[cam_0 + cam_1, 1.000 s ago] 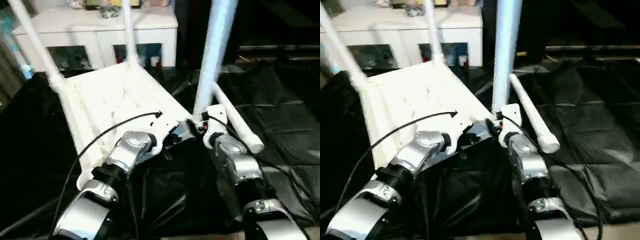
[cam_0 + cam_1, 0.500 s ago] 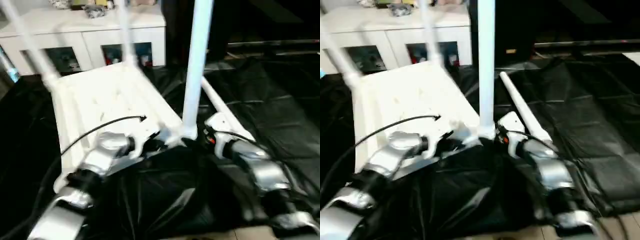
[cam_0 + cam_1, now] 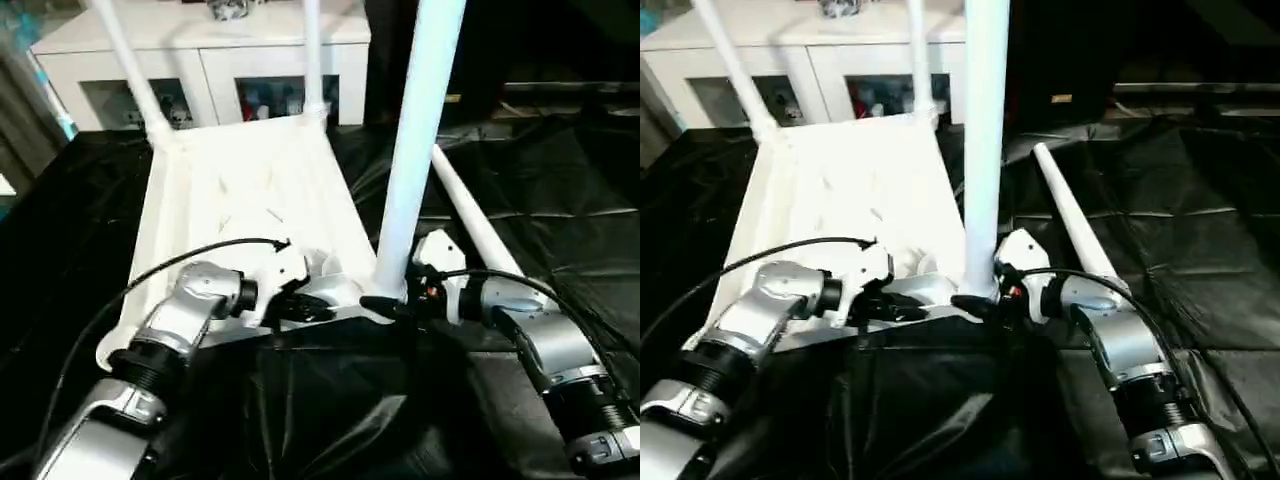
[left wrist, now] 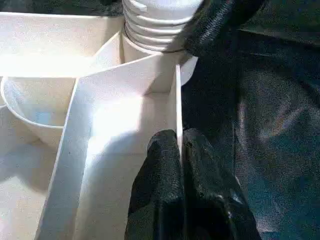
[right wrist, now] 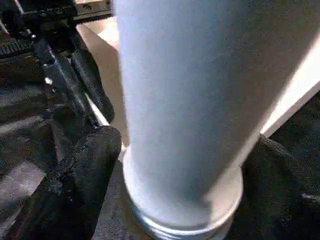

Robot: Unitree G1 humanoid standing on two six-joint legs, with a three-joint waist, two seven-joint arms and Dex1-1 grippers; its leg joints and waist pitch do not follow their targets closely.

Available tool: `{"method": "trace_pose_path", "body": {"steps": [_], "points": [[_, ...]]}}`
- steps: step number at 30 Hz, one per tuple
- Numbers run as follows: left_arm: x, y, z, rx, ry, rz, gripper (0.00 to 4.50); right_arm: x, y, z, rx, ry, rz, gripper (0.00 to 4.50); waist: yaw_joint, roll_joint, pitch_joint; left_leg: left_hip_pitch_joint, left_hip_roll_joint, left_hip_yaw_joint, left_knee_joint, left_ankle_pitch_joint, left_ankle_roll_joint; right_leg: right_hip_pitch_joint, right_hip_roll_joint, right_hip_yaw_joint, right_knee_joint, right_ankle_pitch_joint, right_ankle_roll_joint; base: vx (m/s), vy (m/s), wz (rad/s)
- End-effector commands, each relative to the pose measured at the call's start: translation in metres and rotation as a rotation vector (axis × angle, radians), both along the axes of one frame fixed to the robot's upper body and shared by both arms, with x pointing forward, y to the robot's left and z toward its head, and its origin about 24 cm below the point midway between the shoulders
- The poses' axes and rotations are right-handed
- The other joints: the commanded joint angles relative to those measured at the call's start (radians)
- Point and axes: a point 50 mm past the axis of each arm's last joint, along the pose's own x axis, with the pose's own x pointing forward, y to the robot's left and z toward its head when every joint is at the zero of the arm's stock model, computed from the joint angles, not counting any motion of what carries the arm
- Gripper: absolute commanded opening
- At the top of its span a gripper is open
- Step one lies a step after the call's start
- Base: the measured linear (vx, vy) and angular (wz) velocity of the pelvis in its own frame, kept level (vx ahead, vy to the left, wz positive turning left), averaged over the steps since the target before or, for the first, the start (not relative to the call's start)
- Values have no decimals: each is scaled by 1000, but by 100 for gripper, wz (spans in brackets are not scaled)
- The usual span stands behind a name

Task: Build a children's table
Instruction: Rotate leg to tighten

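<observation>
I have the children's table [image 3: 240, 190] lying upside down on the black cloth [image 3: 560, 180], its ribbed underside facing up, with its near edge right at both of my grippers. My left gripper [image 4: 181, 150] is pinched down tight on the thin white rim wall of that near edge, one black finger on each side of it. My right gripper [image 5: 175, 165] stands wide around the base of the near upright leg [image 3: 415, 150], a black finger [image 5: 82, 165] to either side of the tube just above where it enters the corner socket; I cannot tell whether the pads actually press on it. I count four legs: three standing up out of corner sockets, one at my right jaws and two at the far corners, and one loose leg [image 3: 475, 220] lying flat on the cloth just beyond my right gripper. The table is plain white plastic, a rectangular top with long tubular legs. Behind it stands one white cabinet [image 3: 200, 60] with glass doors.
</observation>
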Motion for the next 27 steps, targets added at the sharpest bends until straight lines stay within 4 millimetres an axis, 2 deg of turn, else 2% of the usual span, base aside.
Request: {"method": "trace_pose_path", "body": {"steps": [1,4,10,12,14,15,16,17,19,20,21,22,24,25,26,27], "points": [[0,-4,4,-7,-8,-40,0,-1,4,0,9,8,18,337,-2,-17,-78,29,60,-28,-66,-213,83,42,-62,42,-68,-243,-241,0,0,0],[0,-4,5,-8,-7,-39,0,-2,4,-1,16,20,22,314,-4,-17,-75,34,61,-30,-71,-260,49,38,-60,43,-74,-310,-219,0,0,0],[1,-5,3,-7,-12,-5,0,-4,5,-6,53,42,-23,276,-4,-19,-76,30,60,-30,-70,-243,50,39,-62,45,-73,-294,-215,0,0,0],[10,-10,0,1,-28,112,0,0,7,-17,69,66,-143,274,-6,-19,-77,29,59,-31,-70,-233,50,37,-63,45,-72,-278,-220,0,0,0],[13,-13,0,1,-40,154,0,1,8,-21,65,73,-192,273,-10,-20,-75,31,58,-31,-72,-247,44,36,-60,44,-76,-300,-218,0,0,0],[17,-16,0,0,-48,191,0,4,10,-26,62,79,-252,272,-13,-23,-71,33,54,-32,-72,-274,33,37,-63,42,-84,-366,-200,0,0,0],[20,-22,0,1,-59,238,0,8,12,-32,65,91,-341,272,-16,-23,-68,34,54,-32,-73,-287,28,34,-62,42,-87,-394,-192,0,0,0],[20,-22,0,1,-59,238,0,8,12,-32,65,91,-341,272,-22,-22,-67,37,53,-35,-74,-313,12,32,-63,42,-90,-432,-184,0,0,0],[29,-39,1,-9,-80,356,0,17,20,-44,51,99,-566,272,-32,-22,-62,41,52,-37,-77,-360,-6,25,-62,39,-98,-489,-166,0,0,0],[29,-39,1,-9,-80,356,0,17,20,-44,51,99,-566,272,-39,-23,-61,48,49,-41,-76,-393,-22,23,-63,35,-104,-541,-150,0,0,0],[31,-46,1,-18,-90,388,0,19,23,-47,49,117,-626,272,-40,-17,-62,47,48,-45,-76,-408,-21,28,-64,32,-109,-567,-128,0,0,0],[32,-54,2,-28,-99,413,0,20,29,-49,54,131,-659,272,-44,-20,-59,48,48,-45,-78,-428,-19,23,-63,31,-116,-585,-115,0,0,0],[31,-66,3,-44,-107,418,0,22,40,-48,94,149,-661,272,-49,-19,-55,56,44,-44,-75,-460,-22,14,-61,27,-125,-626,-104,0,0,0],[28,-74,3,-55,-105,390,0,23,48,-44,139,148,-627,328,-51,-15,-54,71,43,-47,-70,-500,-27,9,-61,19,-138,-663,-87,0,0,0],[27,-77,3,-58,-104,376,0,23,50,-42,156,144,-610,328,-54,-13,-53,75,43,-51,-73,-526,-24,14,-59,10,-145,-657,-73,0,0,0],[25,-78,3,-61,-106,356,0,23,52,-39,172,142,-582,342,-56,-10,-55,69,49,-56,-84,-541,-24,23,-57,7,-141,-616,-73,0,0,0]]}}
